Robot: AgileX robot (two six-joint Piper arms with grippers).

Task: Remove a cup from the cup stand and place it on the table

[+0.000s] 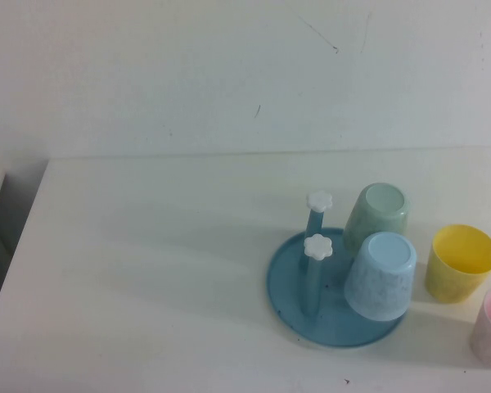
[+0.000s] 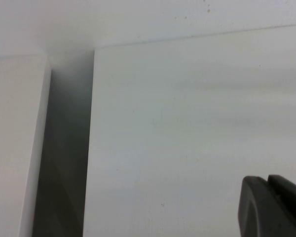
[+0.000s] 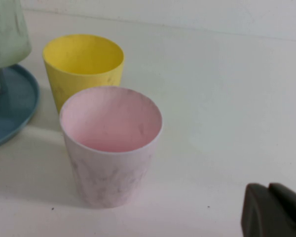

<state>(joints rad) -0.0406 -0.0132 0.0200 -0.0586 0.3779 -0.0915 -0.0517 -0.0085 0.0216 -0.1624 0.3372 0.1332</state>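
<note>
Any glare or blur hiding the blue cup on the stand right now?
High view: soft, even light, no glare, blue cup clear on the stand. Right wrist view: pink cup sharp, right pincer a dark blur at the corner. Left wrist view: left pincer likewise, over bare table.

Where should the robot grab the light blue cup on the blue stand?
Probably around the light blue cup's sides, near its raised closed base. It sits upside down on the cup stand, so pinch across and lift along the peg. The shut right gripper, by the pink cup, seems nearer than the shut left gripper.

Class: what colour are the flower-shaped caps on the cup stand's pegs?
White caps, seen best in the high view.
</note>
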